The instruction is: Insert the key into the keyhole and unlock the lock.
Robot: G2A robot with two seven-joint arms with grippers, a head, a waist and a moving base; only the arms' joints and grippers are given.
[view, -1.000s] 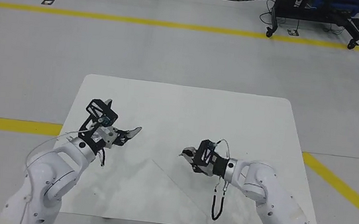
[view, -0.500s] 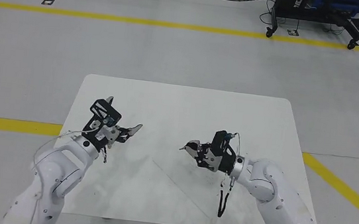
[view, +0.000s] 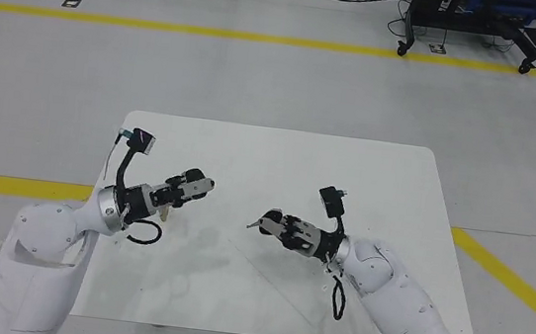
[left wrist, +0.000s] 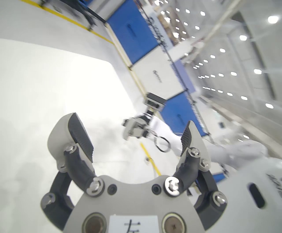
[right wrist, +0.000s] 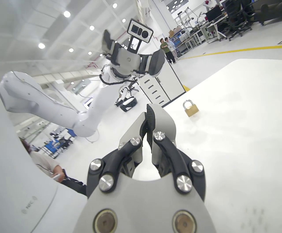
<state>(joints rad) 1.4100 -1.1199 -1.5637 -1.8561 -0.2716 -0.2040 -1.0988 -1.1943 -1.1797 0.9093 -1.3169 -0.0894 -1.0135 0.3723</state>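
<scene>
- Two grippers, two states: the right gripper (right wrist: 147, 110) has its pads (right wrist: 150, 120) pressed together, while the left gripper (left wrist: 132, 123) stands with its jaws wide apart and nothing between them.
- A key is pinched in the right one; thin as it is, it sticks out past the pads in the top view.
- Farther out, the padlock (right wrist: 190, 109) rests on the table (view: 386, 180) with its shackle closed. It sits close to a table edge, off toward the left arm, and neither gripper touches it.
- We judge the task to be at its opening step: the lock is ungrasped and nothing is in the keyhole.
- Next, we think, the left gripper must go to the right gripper's fingertips and take the key from it.
- Room looks good between the arms over the table's middle. The edge beside the padlock is the hazard, since a nudge could slide it off.
</scene>
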